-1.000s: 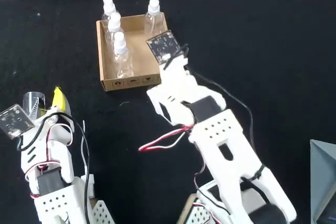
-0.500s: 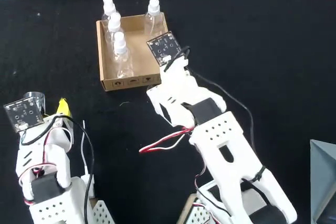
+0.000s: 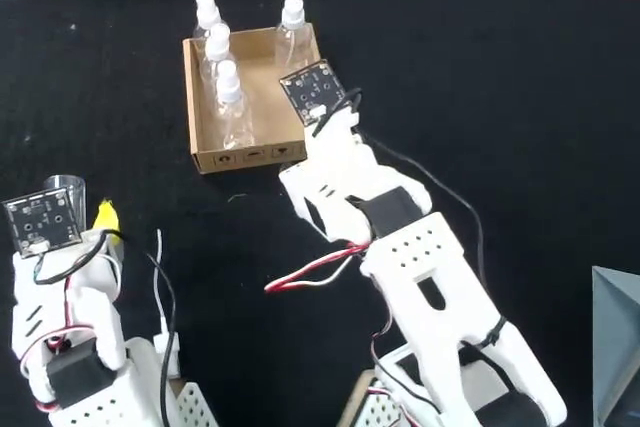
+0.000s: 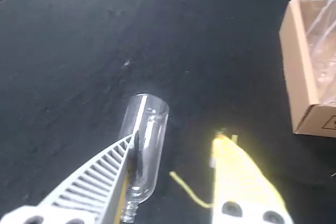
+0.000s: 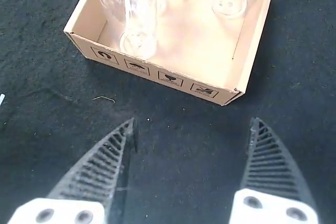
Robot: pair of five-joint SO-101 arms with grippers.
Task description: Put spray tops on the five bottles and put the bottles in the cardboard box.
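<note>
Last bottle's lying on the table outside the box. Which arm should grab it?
Left. Its open left gripper sits right beside the lying bottle; the right gripper hangs open in front of the cardboard box, away from that bottle.

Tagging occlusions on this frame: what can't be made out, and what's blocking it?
High view: uncapped bottle mostly hidden behind the left arm's camera board.
Left wrist view: grey finger of the left pincer overlaps that bottle; contact cannot be told.
Right wrist view: bottles in the cardboard box cut off by the picture's edge.
</note>
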